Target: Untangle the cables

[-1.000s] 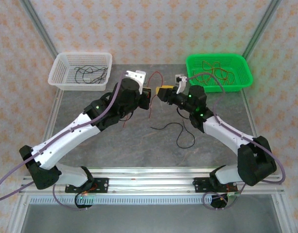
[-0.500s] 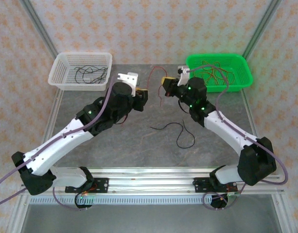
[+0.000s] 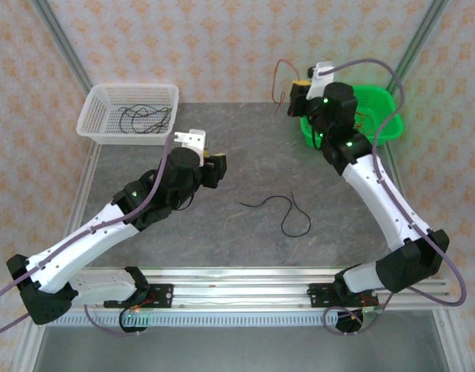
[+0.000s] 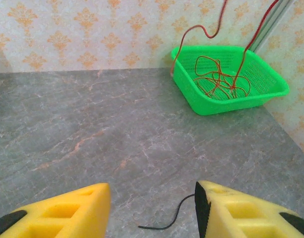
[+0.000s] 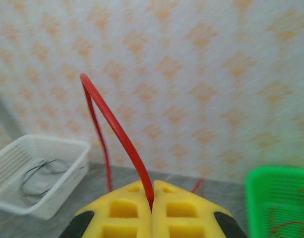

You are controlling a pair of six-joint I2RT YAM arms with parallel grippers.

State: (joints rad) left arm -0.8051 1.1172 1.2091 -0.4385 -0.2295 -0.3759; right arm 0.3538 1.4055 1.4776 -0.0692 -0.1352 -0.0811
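Two robot arms work a grey table [image 3: 183, 232] strewn with thin wires. The right gripper [image 3: 297, 89], poised above the table's 1 o'clock corner, has its yellow fingers pressed together on a red cable [image 3: 277, 77]; the right wrist camera shows the right gripper [image 5: 152, 201] pinching that cable [image 5: 117, 129], which arches up toward 11 o'clock and droops down again. From the left wrist, the same strand [image 4: 211, 34] hangs in the air beside the green basket [image 4: 191, 94]. The left gripper [image 3: 214, 167] sits high over the table at 10 o'clock of centre, its jaws parted with nothing between them; in its own camera the left gripper [image 4: 151, 208] frames bare stone and one end of a black cable [image 4: 171, 223]. That black cable [image 3: 280, 205] lies loose in curls on the table at 4 o'clock of centre, apart from both grippers. More red cables [image 3: 361, 120] rest tangled in the green basket [image 3: 392, 116] at 2 o'clock, while black cables [image 3: 144, 118] lie in the white basket [image 3: 94, 116] at 10 o'clock.
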